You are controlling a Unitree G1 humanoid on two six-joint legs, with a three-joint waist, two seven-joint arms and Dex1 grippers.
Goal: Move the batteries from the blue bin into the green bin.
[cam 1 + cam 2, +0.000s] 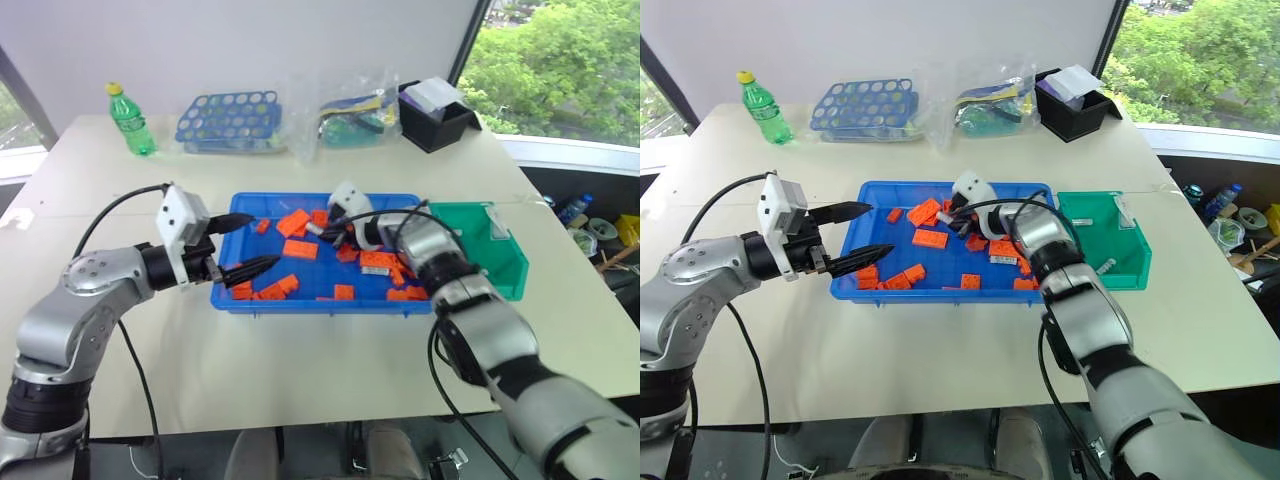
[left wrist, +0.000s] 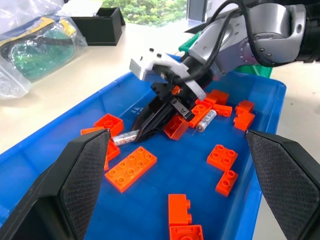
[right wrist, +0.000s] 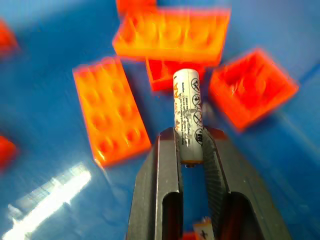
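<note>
The blue bin (image 1: 310, 303) holds several orange bricks (image 1: 300, 249) and batteries. My right gripper (image 3: 189, 132) is shut on one white battery (image 3: 186, 112), which sticks out past its fingertips just above the bin floor. In the left wrist view the same battery (image 2: 125, 137) shows at the tip of my right gripper (image 2: 142, 131), and another battery (image 2: 206, 120) lies among the bricks. My left gripper (image 1: 250, 243) hovers open over the bin's left end, holding nothing. The green bin (image 1: 480, 245) stands against the blue bin's right end, with a small grey cylinder (image 1: 1104, 266) inside.
Along the far side of the table stand a green bottle (image 1: 130, 120), a blue rack with round holes (image 1: 230, 118), clear plastic bags (image 1: 350, 110) and a black box (image 1: 435, 112). Loose bricks crowd the held battery (image 3: 112, 117).
</note>
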